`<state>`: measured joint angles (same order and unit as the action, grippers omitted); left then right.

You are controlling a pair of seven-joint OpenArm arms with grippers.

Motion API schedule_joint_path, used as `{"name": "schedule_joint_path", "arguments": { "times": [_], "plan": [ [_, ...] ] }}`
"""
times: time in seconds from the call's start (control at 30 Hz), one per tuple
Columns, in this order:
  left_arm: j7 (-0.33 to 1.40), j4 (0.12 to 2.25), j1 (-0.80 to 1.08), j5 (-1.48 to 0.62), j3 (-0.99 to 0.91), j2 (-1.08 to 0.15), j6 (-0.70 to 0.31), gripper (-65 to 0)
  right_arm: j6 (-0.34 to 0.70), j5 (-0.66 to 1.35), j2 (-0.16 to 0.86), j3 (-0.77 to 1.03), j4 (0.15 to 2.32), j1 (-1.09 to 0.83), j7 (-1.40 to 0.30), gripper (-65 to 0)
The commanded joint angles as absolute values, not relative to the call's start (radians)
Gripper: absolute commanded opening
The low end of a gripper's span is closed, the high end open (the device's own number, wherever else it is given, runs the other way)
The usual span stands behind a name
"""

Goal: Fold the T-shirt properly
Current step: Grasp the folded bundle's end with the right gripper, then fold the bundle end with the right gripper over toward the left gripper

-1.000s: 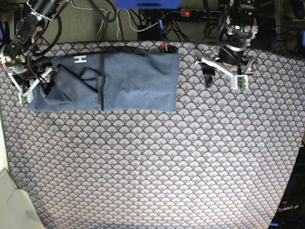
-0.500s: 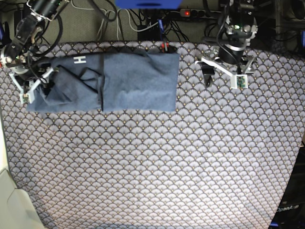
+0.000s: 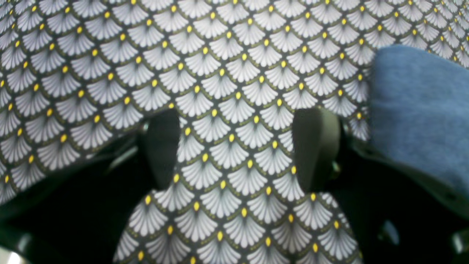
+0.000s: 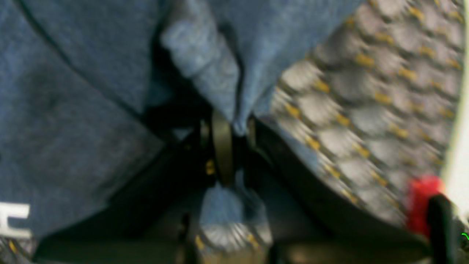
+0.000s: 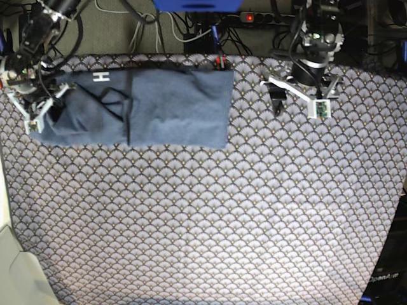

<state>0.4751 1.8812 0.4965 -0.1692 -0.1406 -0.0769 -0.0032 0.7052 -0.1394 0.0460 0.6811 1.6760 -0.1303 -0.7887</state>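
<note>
A white "H" shows on the T-shirt (image 5: pixel 140 107) near the right gripper (image 5: pixel 39 109).

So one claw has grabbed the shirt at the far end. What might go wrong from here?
Three things, I'd guess:
1. The right gripper pinches only a small bunch of the T-shirt, so the fabric may slip out.
2. The left gripper is open over bare tablecloth, holding nothing, so the shirt's other end is free and the folded layers may drag out of line.
3. The shirt lies near the tablecloth's far edge, by the cables.

Folded T-shirt (image 5: pixel 152 108) on scallop-patterned tablecloth (image 5: pixel 210 216)
</note>
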Motion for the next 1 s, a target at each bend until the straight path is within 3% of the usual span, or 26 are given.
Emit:
{"name": "schedule_joint_path", "arguments": {
  "times": [0.0, 0.27, 0.97],
  "plan": [
    [0.455, 1.902, 0.496, -0.173, -0.14, -0.079, -0.005, -18.3, 0.698, -0.127, 0.044, 0.682, 1.736, -0.122, -0.76, -65.0],
    [0.455, 1.908, 0.513, -0.173, -0.14, -0.077, -0.005, -18.3, 0.698, -0.128, -0.03, 0.539, 1.982, -0.225, -0.76, -65.0],
    [0.455, 1.923, 0.541, -0.171, -0.189, -0.079, -0.005, -18.3, 0.698, -0.134, -0.105, 0.139, 1.991, -0.295, -0.76, -65.0]
  ]
}}
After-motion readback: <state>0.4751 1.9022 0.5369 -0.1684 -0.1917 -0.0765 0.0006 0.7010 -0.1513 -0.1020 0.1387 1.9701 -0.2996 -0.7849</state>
